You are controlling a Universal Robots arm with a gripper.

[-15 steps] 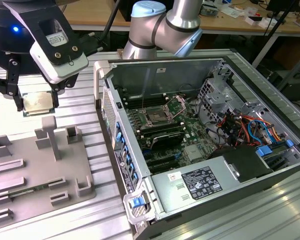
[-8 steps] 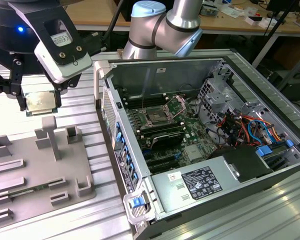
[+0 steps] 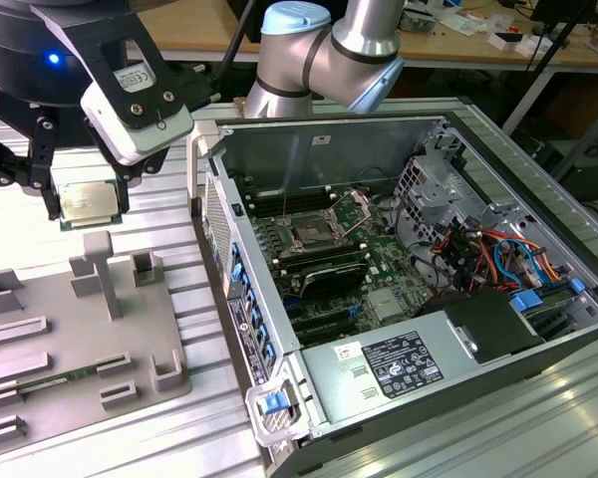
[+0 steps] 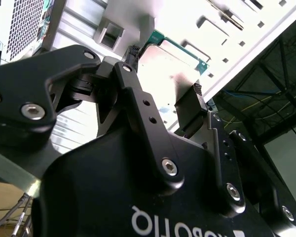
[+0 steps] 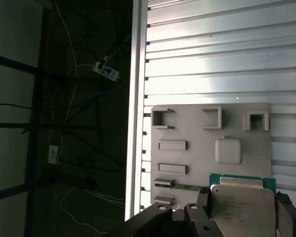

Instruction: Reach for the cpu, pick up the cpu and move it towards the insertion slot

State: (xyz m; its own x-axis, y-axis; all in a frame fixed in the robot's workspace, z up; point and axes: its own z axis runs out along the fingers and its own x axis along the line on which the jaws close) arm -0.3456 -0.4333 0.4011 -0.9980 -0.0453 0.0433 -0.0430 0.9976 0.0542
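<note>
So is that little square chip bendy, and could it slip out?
Probably stiff: the cpu looks flat though only its edges are pinched between the fingers. Its metal top looks smooth, so it might slide if bumped. It is thin, so likely light.

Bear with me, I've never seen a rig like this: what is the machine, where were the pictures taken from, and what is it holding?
A grey robot arm carries a black two-fingered hand. The exterior view is from a camera standing apart; both wrist views are from cameras on the arm, looking past the hand. On the ribbed metal table sit a grey holder tray and an open computer case. The hand grips the cpu, a flat silvery chip, by opposite edges, clear of the tray. The insertion slot, a metal-framed square, is inside the case.
</note>
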